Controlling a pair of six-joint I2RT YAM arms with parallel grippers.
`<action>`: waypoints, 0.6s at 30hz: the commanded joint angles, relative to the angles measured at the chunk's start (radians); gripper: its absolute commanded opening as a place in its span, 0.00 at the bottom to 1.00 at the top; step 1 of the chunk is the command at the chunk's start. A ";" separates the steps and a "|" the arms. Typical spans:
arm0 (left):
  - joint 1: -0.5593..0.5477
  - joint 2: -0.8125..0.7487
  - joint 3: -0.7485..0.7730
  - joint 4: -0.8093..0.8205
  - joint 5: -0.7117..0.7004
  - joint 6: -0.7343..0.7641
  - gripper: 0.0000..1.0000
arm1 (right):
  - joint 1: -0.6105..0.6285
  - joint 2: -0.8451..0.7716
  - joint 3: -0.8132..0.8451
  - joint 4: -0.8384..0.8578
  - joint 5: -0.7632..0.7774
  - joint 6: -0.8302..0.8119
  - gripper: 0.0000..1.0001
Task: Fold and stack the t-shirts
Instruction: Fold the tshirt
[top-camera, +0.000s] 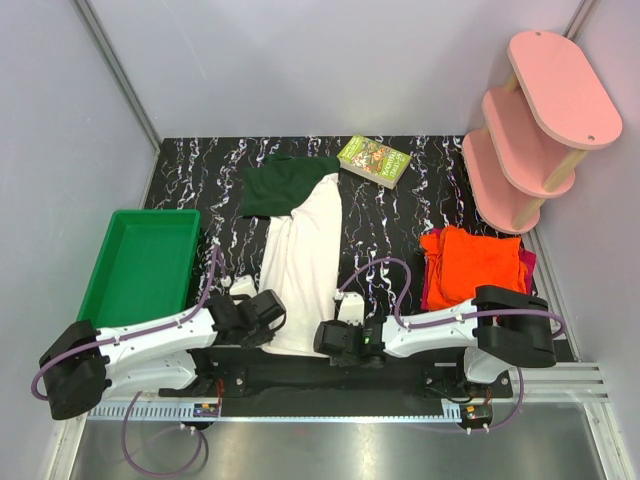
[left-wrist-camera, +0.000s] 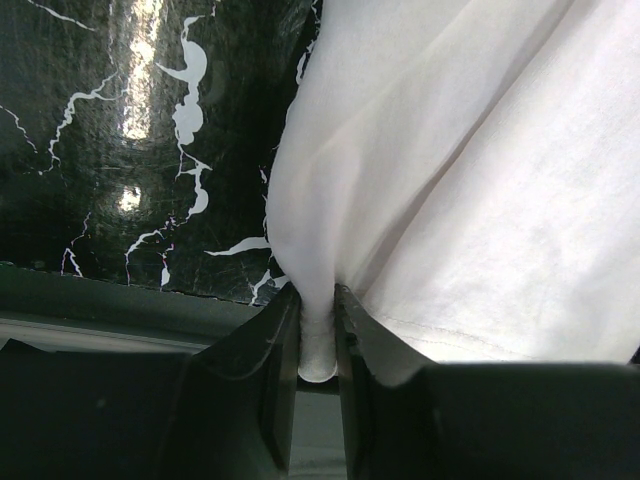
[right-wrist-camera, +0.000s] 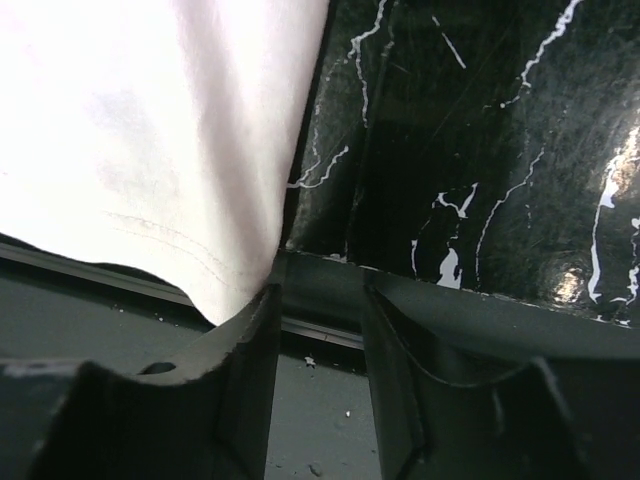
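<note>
Your cream-white t-shirt (top-camera: 305, 250) lies lengthwise down the middle of the table (top-camera: 420, 200), with its dark green sleeve at the far end and its hem at the near edge between the two arms. The orange t-shirt (top-camera: 478, 262) sits folded on the magenta-red t-shirt (top-camera: 427, 290), well off to the right. Your left gripper (left-wrist-camera: 318, 310) is pinching a bunched fold at the hem's left corner, the cloth squeezed tight between the jaws. Your right gripper (right-wrist-camera: 320, 300) is the worry: its jaws stand spread with bare table edge showing between them, and the hem's right corner rests against the outside of one finger rather than in the gap. If you close from here, you probably catch nothing, or only a sliver of edge that slips once you lift. If you then raise both arms, only the left side goes up, the shirt twists and drags, and the fold lands crooked. The right wrist view is dim, so a thin layer may sit between the fingers unseen, but do not count on it. The left pinch holds gathered cloth, which may carry a crease into the fold. Both grippers also work right at the table's near lip, where a finger can snag.
</note>
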 joint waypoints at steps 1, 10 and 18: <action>-0.006 0.006 0.016 -0.017 0.013 0.008 0.23 | 0.016 -0.037 0.061 -0.007 0.045 -0.041 0.47; -0.006 0.010 0.016 -0.019 0.010 0.012 0.23 | 0.030 -0.083 0.184 -0.303 0.168 -0.023 0.51; -0.006 0.018 0.023 -0.017 0.006 0.010 0.23 | 0.030 -0.052 0.187 -0.251 0.163 -0.049 0.52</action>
